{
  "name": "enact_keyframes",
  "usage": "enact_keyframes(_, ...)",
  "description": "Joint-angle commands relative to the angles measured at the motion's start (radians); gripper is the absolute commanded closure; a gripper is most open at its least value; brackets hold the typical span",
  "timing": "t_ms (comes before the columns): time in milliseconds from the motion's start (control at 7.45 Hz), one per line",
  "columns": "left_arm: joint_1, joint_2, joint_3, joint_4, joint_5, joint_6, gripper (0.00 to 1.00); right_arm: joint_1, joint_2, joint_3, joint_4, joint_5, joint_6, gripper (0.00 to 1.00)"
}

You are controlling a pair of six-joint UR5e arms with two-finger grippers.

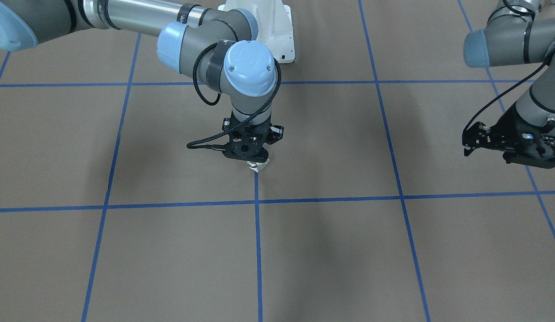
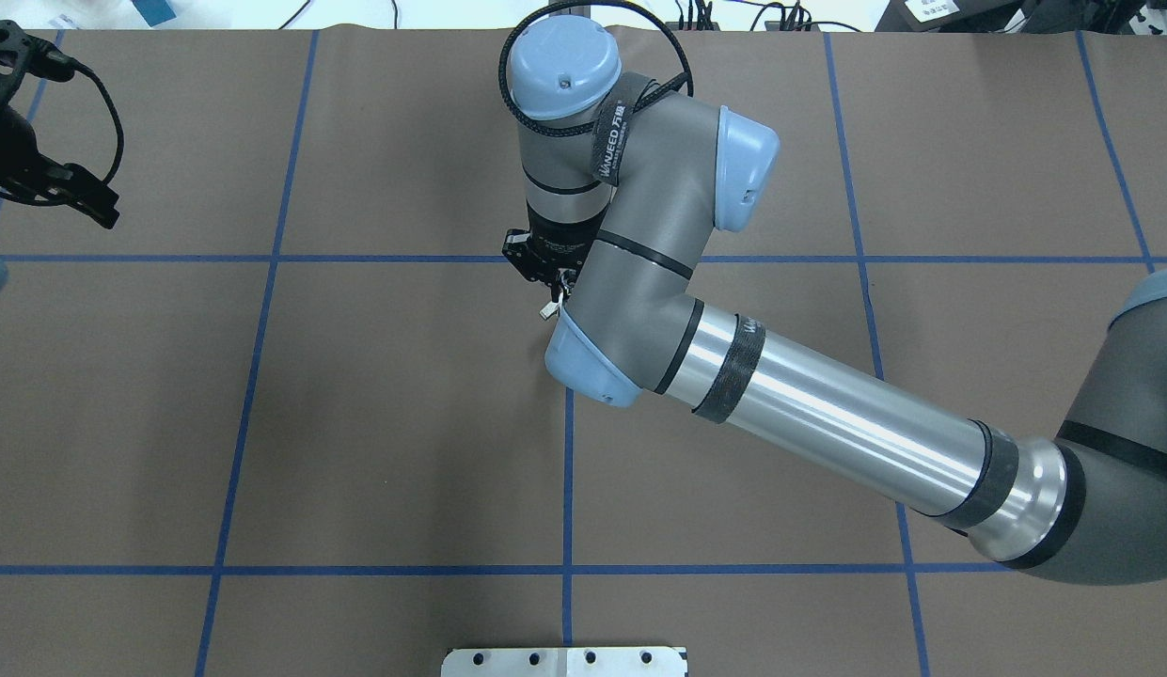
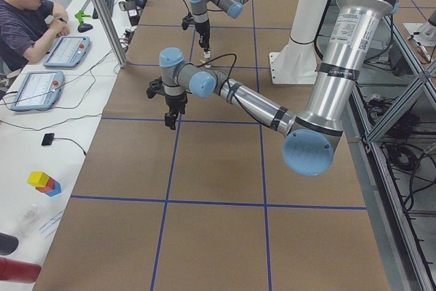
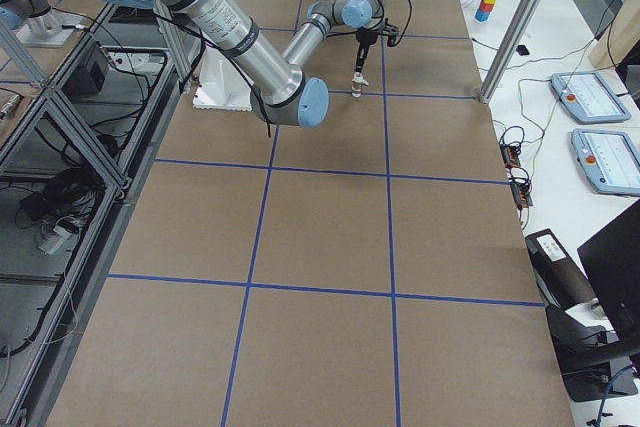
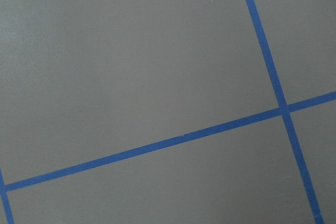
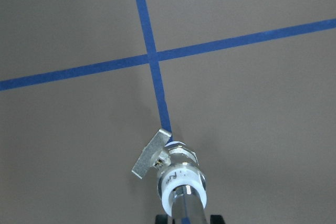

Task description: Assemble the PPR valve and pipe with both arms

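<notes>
My right gripper (image 1: pixel 252 157) points straight down near the middle of the table and is shut on the shiny pipe (image 6: pixel 184 209). The PPR valve (image 6: pixel 176 169) sits on the pipe's lower end, with its white ring, chrome middle and flat lever tab (image 6: pixel 149 154) pointing left. The valve (image 1: pixel 258 166) hangs just over a blue tape line; I cannot tell whether it touches the table. It also shows in the overhead view (image 2: pixel 550 307). My left gripper (image 1: pixel 472 142) hovers far off at the table's side, open and empty. Its wrist view shows only the mat.
The brown mat carries a blue tape grid (image 1: pixel 256 202). The white bolted pedestal (image 1: pixel 277 31) stands behind the right arm. An operator (image 3: pixel 27 11) sits at a side bench with tablets (image 3: pixel 65 51) and coloured blocks (image 3: pixel 44 182).
</notes>
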Motion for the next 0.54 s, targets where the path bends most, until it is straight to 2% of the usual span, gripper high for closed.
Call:
enact_keyframes(0,0.0,0.0,0.001,0.0,0.0,-0.001,0.0,-0.001,0.0,-0.008,0.013,0.001,0.0,1.0)
enact_keyframes(402,0.0,0.0,0.001,0.001,0.0,-0.001,0.0,-0.004,-0.015,-0.005,0.013,0.001,0.0,1.0)
